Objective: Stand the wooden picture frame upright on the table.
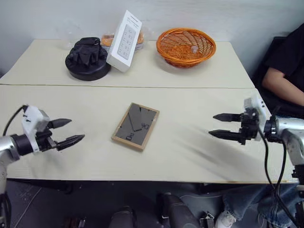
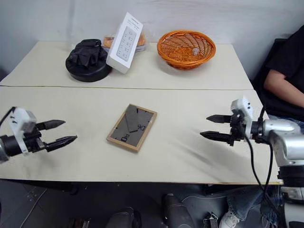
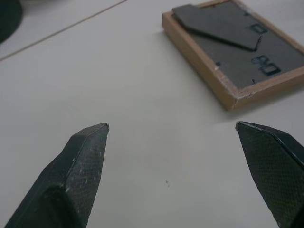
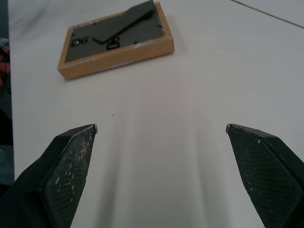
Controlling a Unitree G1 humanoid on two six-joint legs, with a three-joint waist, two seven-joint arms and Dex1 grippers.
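Note:
The wooden picture frame point(image 1: 136, 126) lies flat, face down, in the middle of the pale beige table point(image 1: 190, 152); its dark grey back and folded easel stand face up. My left gripper point(image 1: 71, 131) hovers open over the table well to the frame's left, pointing toward it. On the frame's right my right gripper point(image 1: 213, 125) is open as well, also aimed at it, with a wide gap of bare table between. The left wrist view shows the frame point(image 3: 237, 52) beyond the spread fingers point(image 3: 80, 161); the right wrist view shows the frame point(image 4: 116, 40) ahead too.
At the back stand a black round object point(image 1: 88, 59), a tall white box with buttons point(image 1: 124, 40) leaning upright, and an orange wicker basket point(image 1: 186, 46). A seam point(image 1: 142, 87) crosses the table. A person in black point(image 1: 287, 71) sits at the right edge.

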